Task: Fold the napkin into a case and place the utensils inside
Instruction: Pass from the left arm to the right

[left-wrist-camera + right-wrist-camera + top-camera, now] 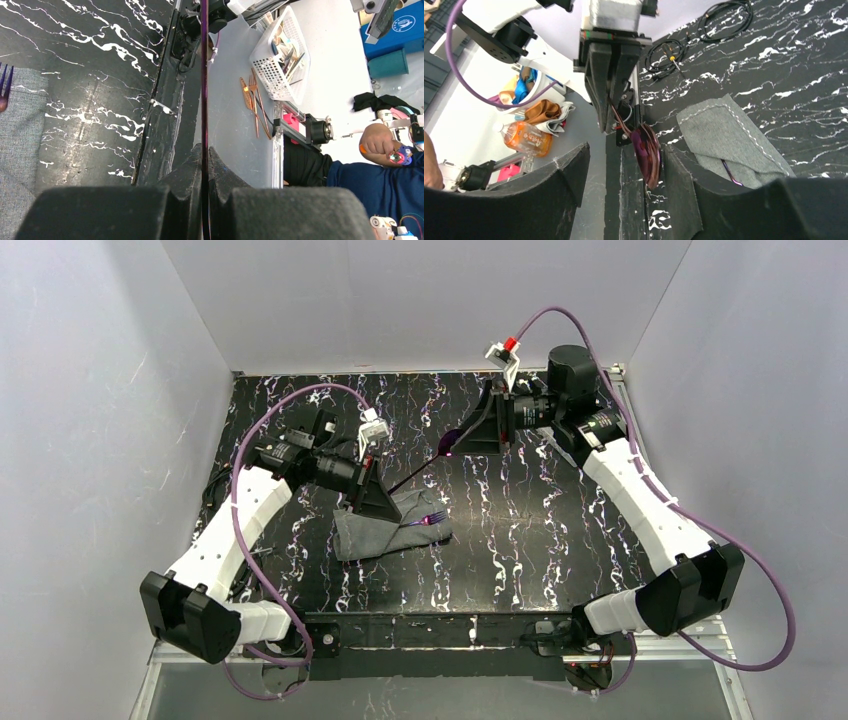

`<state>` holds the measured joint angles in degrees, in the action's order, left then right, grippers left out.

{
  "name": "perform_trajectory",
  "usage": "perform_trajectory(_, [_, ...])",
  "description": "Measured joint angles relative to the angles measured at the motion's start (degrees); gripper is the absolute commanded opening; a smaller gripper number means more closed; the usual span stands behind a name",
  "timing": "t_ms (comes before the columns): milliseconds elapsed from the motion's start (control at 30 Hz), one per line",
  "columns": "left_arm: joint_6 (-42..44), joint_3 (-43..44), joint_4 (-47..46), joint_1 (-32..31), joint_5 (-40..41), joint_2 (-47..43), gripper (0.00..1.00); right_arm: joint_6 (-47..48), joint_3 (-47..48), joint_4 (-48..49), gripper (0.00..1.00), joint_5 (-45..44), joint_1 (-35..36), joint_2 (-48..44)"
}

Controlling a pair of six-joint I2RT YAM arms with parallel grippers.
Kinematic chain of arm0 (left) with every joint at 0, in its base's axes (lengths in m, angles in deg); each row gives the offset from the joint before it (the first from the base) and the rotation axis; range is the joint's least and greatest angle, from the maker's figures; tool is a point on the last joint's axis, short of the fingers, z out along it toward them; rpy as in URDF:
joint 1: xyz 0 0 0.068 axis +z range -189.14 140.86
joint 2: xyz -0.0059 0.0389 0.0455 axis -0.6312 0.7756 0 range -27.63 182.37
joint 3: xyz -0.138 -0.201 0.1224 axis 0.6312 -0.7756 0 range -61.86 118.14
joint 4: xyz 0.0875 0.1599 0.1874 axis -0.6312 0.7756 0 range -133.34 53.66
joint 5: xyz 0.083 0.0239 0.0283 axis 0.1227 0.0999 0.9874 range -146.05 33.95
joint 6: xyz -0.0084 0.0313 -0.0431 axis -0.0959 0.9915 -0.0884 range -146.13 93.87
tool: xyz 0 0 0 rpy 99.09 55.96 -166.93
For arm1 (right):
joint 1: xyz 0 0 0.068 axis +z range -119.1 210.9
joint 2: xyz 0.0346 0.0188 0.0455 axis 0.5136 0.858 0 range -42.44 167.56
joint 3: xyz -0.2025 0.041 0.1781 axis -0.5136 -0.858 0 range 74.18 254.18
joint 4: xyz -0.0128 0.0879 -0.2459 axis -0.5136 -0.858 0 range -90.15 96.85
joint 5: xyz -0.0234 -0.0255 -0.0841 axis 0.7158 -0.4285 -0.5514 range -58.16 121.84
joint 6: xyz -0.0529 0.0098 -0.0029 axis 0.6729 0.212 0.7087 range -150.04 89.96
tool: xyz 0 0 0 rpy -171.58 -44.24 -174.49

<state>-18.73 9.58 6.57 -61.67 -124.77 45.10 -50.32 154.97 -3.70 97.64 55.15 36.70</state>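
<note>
- The left gripper is pinched tight on the thin handle of the spoon, just past the far edge of the napkin.
- The spoon is held up off the table. Its long line runs from the napkin's far edge out toward the far right. The handle end is near the napkin, and the round bowl end points away from it.
- The right gripper is farther from the napkin, at the bowl end. Its jaws stand apart with the bowl between them, close to one pad. I cannot tell if that pad touches the bowl.
- The napkin lies folded on the table. The fork lies on it, with its handle tucked into the fold and its prongs poking out at the napkin's right side.
- The bowl is round and shiny, so the right pads may slip off it or twist the spoon when they squeeze.
- If the left gripper lets go too soon, the spoon could drop and land away from the napkin.
- A bump to the napkin could open the fold and tip the fork out.
</note>
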Motion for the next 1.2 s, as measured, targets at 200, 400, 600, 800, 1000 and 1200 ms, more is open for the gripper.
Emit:
perform_trajectory(200, [-0.2, 2.01, 0.42, 0.33, -1.05, 0.63, 0.0, 4.28, 0.0, -4.61, 0.22, -1.36, -0.13, 0.13])
perform_trajectory(400, [0.68, 2.54, 0.74, 0.33, -1.81, 1.11, 0.0, 0.52, -0.76, -1.14, 0.33, -2.47, -0.15, 0.09])
perform_trajectory(600, [1.4, 2.56, 3.02, 0.39, -1.84, 1.11, 0.0, -2.62, -1.6, 4.07, 0.34, -4.57, -0.15, 0.04])
perform_trajectory(800, [2.05, 2.56, 4.42, 0.39, -1.75, 1.11, 0.0, -6.51, -3.13, 9.64, 0.01, -5.27, -0.15, 0.04])
perform_trajectory(1000, [2.84, 3.37, 5.2, 0.85, 0.35, 1.62, 0.98, -4.48, -4.52, 6.8, 0.01, -9.14, -0.13, -0.09])
perform_trajectory(1200, [9.92, 4.09, 9.2, 7.45, 4.48, 2.19, 0.98, -1.2, -12.7, -1.36, 0.01, -20.31, -0.2, -2.21])
